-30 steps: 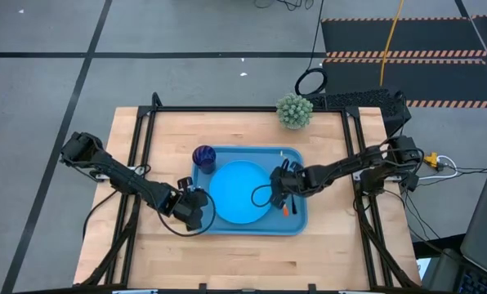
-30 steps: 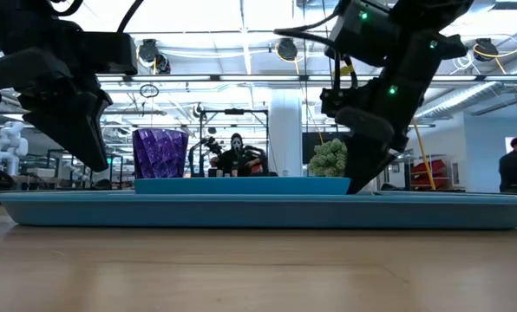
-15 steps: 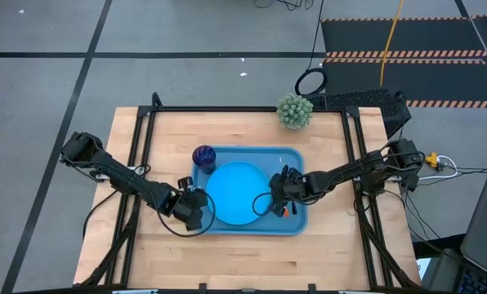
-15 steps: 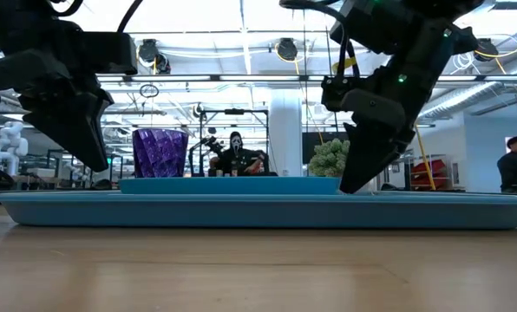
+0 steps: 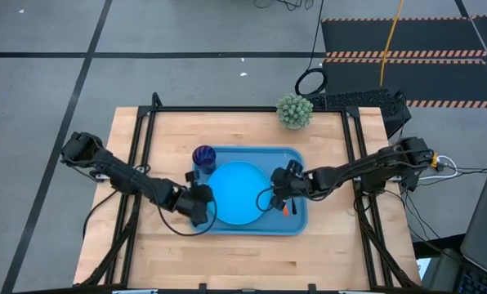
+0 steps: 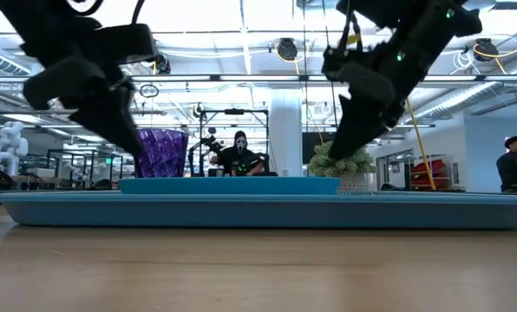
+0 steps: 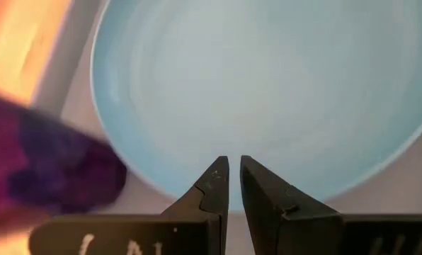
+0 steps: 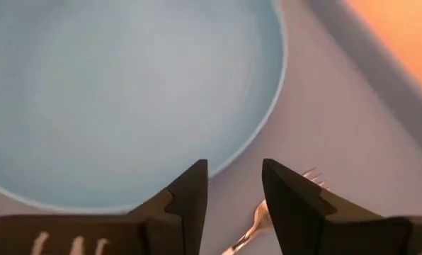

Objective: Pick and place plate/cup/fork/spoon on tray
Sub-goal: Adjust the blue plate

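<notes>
The sky-blue plate point(image 5: 238, 192) lies flat on the blue tray point(image 5: 297, 224). The purple cup point(image 5: 203, 155) stands upright in the tray's far left corner. The fork's orange handle point(image 5: 286, 209) lies on the tray floor, right of the plate. The spoon's dark handle shows beside it. My left gripper point(image 5: 203, 204) is shut and empty, above the plate's left rim point(image 7: 234, 166). My right gripper point(image 5: 276, 196) is open and empty, above the plate's right rim point(image 8: 232, 170), with the fork point(image 8: 267, 219) just beside it. In the low view both grippers hang clear of the plate point(image 6: 228, 184).
A small green potted plant point(image 5: 294, 110) stands at the table's far edge. Bare wood point(image 5: 243, 257) lies between the tray and the table's near edge. A dark frame point(image 5: 137, 163) runs along the table's left, right and far sides.
My right gripper has gone up from the tray floor beside the plate's right rim and now hangs clear. My left gripper has gone up and a little toward the table's right, over the plate's left rim, and has tipped. The plate has shifted a little toward the table's left; cup and fork have kept still.
</notes>
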Motion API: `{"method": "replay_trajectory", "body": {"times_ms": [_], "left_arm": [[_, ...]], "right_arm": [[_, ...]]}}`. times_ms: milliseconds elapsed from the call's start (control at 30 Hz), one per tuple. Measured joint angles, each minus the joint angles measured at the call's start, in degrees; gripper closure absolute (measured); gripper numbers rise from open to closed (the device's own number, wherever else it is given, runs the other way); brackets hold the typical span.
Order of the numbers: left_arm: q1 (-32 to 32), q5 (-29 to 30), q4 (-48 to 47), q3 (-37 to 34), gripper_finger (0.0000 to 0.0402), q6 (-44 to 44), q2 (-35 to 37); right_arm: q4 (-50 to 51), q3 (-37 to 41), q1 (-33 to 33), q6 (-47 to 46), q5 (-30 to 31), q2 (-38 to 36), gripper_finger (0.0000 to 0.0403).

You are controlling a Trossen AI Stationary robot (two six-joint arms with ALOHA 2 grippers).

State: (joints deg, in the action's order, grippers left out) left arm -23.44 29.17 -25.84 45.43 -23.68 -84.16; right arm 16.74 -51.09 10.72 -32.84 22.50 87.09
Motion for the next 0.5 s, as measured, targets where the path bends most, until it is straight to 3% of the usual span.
{"method": "replay_trajectory", "body": {"times_ms": [200,500], "left_arm": [[3.22,-0.81,3.47,0.0,0.036,5.64,0.0],[6.17,-1.09,2.99,0.0,0.036,7.08,0.0]], "right_arm": [[-5.18,-0.02,0.0,3.16,0.0,-1.07,0.0273],[-15.49,-0.07,0.26,7.17,-0.27,4.55,0.0273]]}}
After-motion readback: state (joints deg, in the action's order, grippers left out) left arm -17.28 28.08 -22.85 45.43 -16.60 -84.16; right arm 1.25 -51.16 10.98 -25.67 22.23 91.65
